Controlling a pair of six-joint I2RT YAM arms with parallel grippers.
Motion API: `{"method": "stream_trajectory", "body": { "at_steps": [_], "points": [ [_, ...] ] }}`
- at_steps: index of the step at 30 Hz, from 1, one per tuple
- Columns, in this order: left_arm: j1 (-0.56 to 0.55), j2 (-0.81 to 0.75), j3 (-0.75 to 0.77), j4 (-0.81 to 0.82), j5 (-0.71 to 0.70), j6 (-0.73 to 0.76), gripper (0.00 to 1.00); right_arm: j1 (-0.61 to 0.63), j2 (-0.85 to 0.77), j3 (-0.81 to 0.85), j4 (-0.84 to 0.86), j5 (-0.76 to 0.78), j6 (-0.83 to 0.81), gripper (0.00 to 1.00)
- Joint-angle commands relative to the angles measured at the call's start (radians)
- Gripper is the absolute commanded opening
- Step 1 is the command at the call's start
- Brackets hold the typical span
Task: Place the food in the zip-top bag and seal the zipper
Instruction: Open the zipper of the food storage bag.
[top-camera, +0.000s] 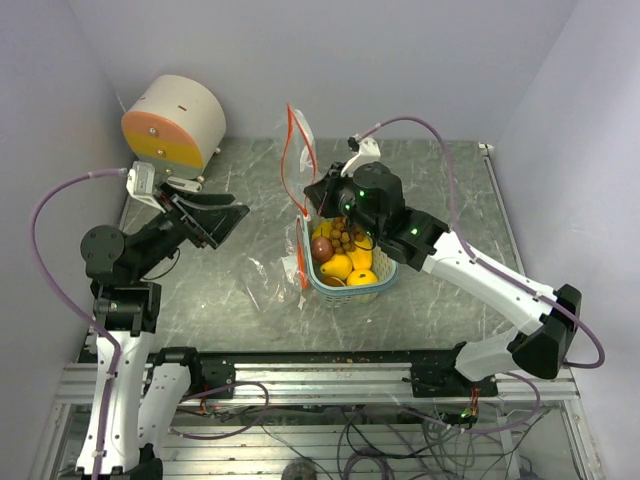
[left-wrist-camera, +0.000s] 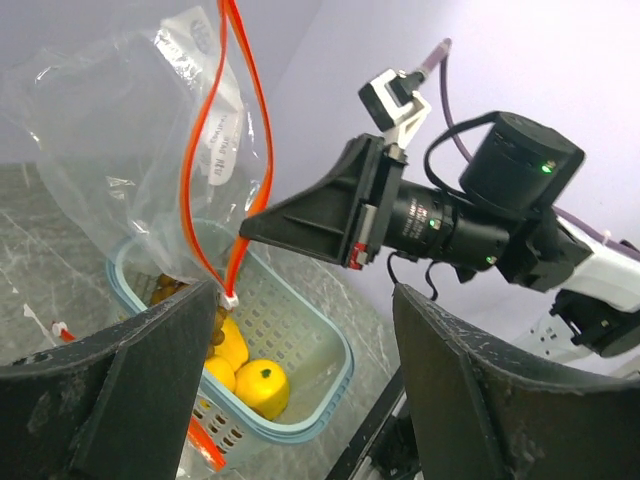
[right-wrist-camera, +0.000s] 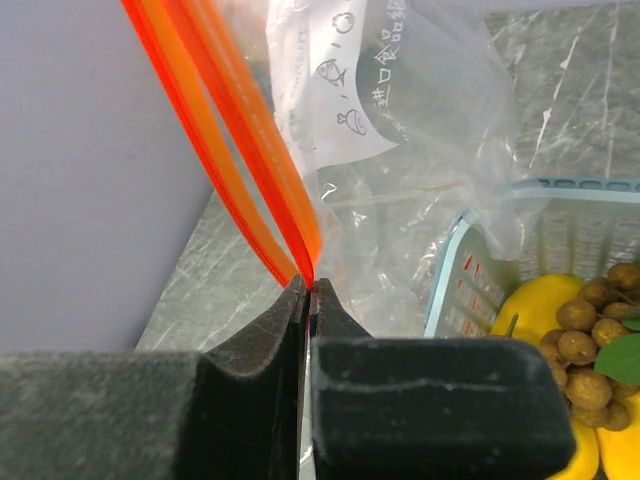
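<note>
The clear zip-top bag (top-camera: 297, 150) hangs upright over the table. My right gripper (top-camera: 315, 195) is shut on its orange zipper strip (right-wrist-camera: 290, 220), pinching it at the fingertips. Just below stands the light-blue basket (top-camera: 352, 296) holding the food: a brown grape bunch (top-camera: 343, 237), a dark red fruit (top-camera: 322, 249) and yellow fruits (top-camera: 338, 266). My left gripper (top-camera: 215, 215) is open and empty, left of the bag and apart from it. In the left wrist view the bag (left-wrist-camera: 130, 130) and a yellow fruit (left-wrist-camera: 262, 388) show between its fingers (left-wrist-camera: 130, 400).
A white and orange cylinder (top-camera: 175, 120) sits at the back left corner. A second zip-top bag lies on the table (top-camera: 265, 282) left of the basket. Grey walls close in on three sides, and a metal rail (top-camera: 330, 375) runs along the near edge.
</note>
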Motion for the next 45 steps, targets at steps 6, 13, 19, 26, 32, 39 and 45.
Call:
{"method": "stream_trajectory", "body": {
  "at_steps": [6,13,19,26,32,39,45],
  "points": [
    [-0.092,0.138,0.036,-0.017,-0.192,0.072,0.74,0.012,0.036,0.069,0.055,-0.058,-0.002,0.00],
    [-0.327,0.249,0.106,-0.070,-0.456,0.196,0.81,0.016,0.063,0.107,0.044,-0.078,-0.013,0.00],
    [-0.441,0.320,0.093,-0.019,-0.645,0.239,0.84,0.021,0.051,0.098,0.039,-0.090,-0.019,0.00],
    [-0.506,0.356,0.089,0.006,-0.842,0.290,0.81,0.020,0.015,0.070,0.033,-0.094,-0.035,0.00],
    [-0.525,0.408,0.101,0.079,-0.906,0.310,0.80,0.020,-0.004,0.049,0.037,-0.132,-0.049,0.00],
    [-0.530,0.498,0.148,0.170,-0.875,0.301,0.76,0.020,-0.013,0.042,0.030,-0.168,-0.071,0.00],
    [-0.549,0.561,0.157,0.219,-0.813,0.294,0.67,0.021,-0.014,0.046,0.019,-0.192,-0.088,0.00]
  ]
}}
